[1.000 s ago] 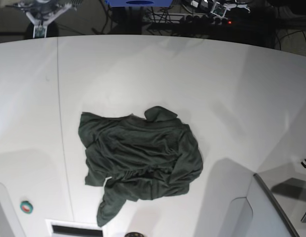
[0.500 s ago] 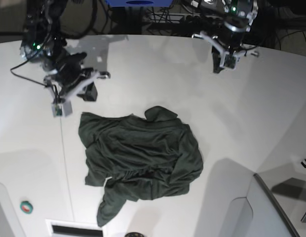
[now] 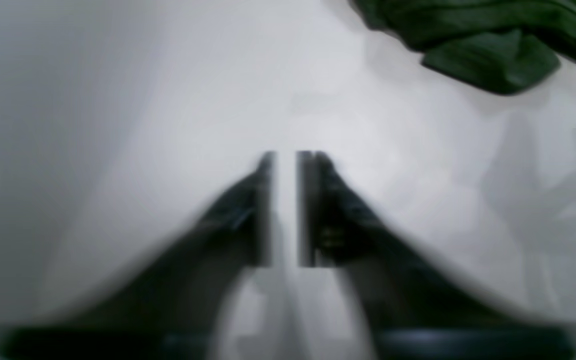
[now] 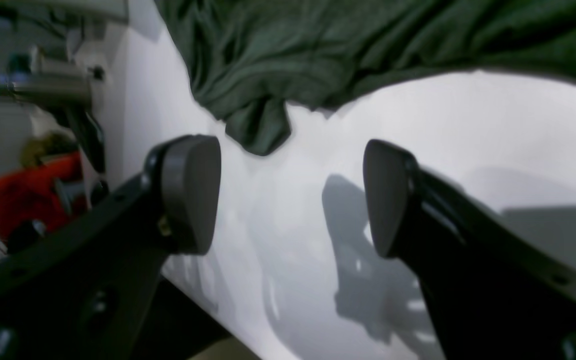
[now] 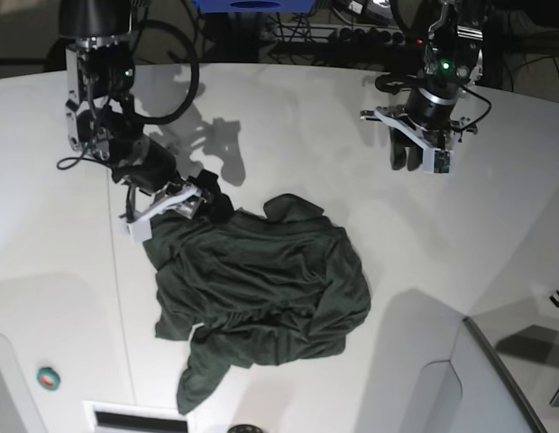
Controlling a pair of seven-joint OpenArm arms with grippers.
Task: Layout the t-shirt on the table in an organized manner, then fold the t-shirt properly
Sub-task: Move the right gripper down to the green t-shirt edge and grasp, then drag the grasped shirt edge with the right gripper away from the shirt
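The dark green soft knit t-shirt (image 5: 260,293) lies crumpled mid-way on the glossy white table (image 5: 306,126). My right gripper (image 4: 290,197) hangs over bare table just beside the shirt's edge, jaws spread wide, empty. My left gripper (image 3: 284,207) is well apart, jaws slightly parted, empty.
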